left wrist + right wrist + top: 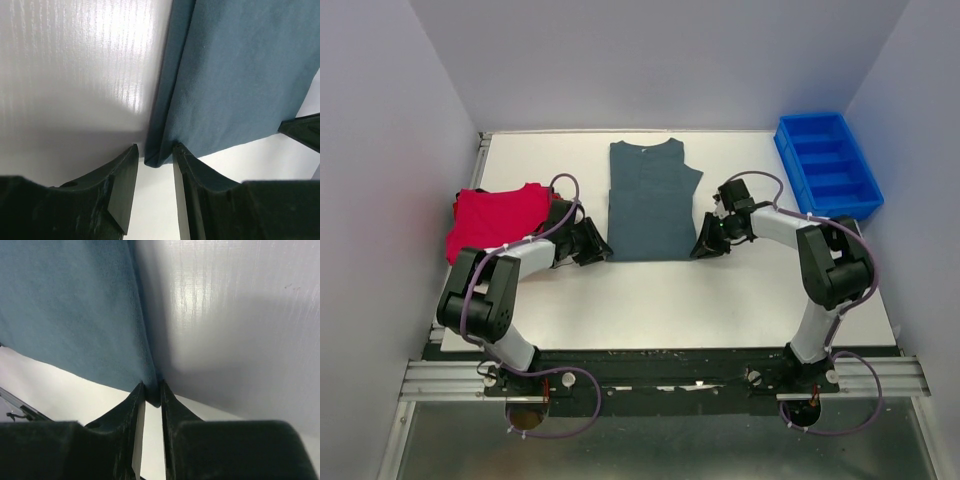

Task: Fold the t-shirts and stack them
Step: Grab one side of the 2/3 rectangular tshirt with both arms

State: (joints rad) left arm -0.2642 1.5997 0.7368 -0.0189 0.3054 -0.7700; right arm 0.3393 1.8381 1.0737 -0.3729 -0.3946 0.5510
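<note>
The slate-teal t-shirt (650, 205) lies flat, centred on the worktop (720, 290). It looks soft, limp and light, so I'd take it at the near hem corners. My left fingers (122, 175) straddle one corner, half open and unclamped. My right fingers (132, 410) pinch the other, nearly closed.

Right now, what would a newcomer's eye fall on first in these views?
The grey-teal t-shirt lies flat at the middle of the table, with the left hand and the right hand each set at one of its near corners. A red t-shirt sits at the left edge, and a blue bin stands at the far right corner.
</note>
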